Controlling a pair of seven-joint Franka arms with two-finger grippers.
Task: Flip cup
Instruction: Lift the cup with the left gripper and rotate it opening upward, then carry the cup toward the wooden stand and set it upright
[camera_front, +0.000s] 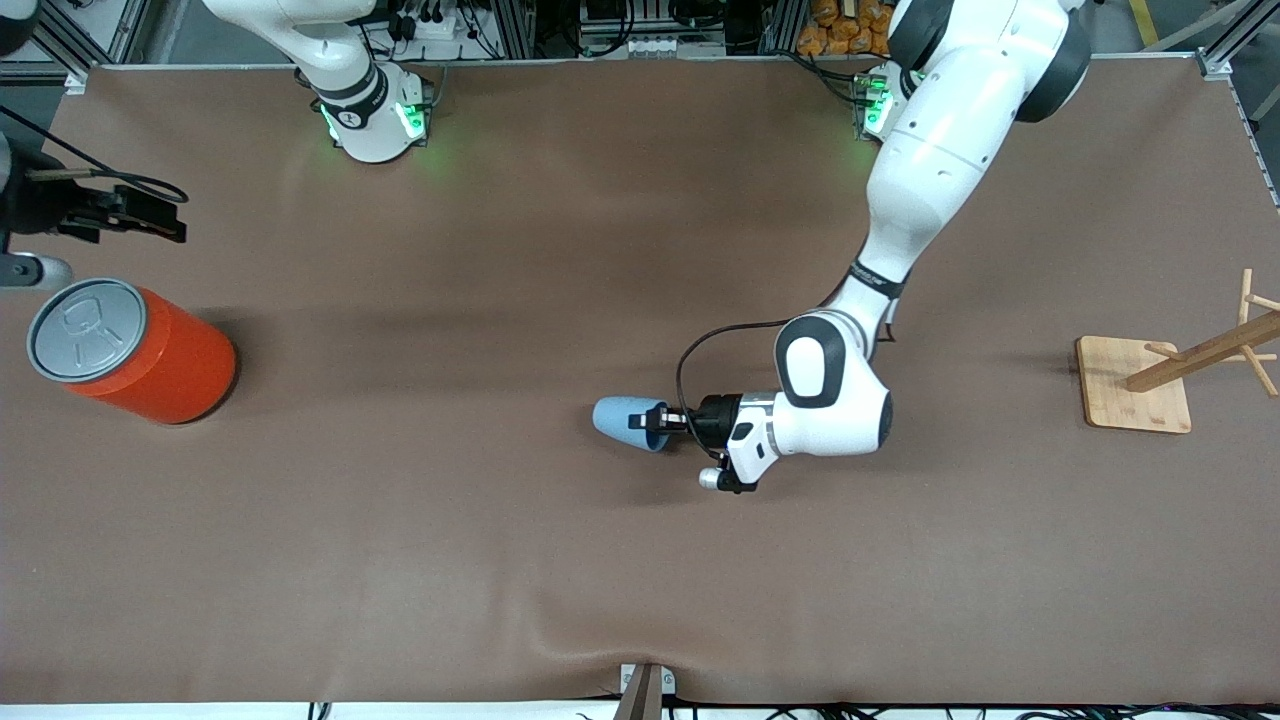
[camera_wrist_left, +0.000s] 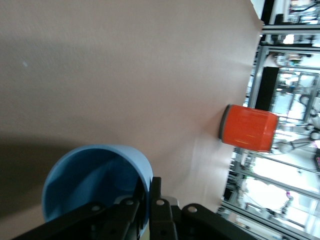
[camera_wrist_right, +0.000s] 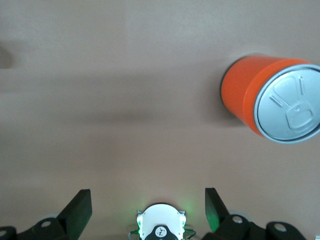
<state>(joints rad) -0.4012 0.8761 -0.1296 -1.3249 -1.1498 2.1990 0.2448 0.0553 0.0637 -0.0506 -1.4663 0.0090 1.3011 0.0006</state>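
Observation:
The small light-blue cup is held on its side near the middle of the table, its mouth facing my left gripper. That gripper is shut on the cup's rim, one finger inside the mouth and one outside. In the left wrist view the cup shows its blue inside, with my left gripper pinching the wall. I cannot tell whether the cup touches the table. My right gripper waits open and empty over the right arm's end of the table, and it shows in the right wrist view.
A large orange can with a grey pull-tab lid stands at the right arm's end, also seen in both wrist views. A wooden rack stands at the left arm's end. The brown table mat has wide bare areas.

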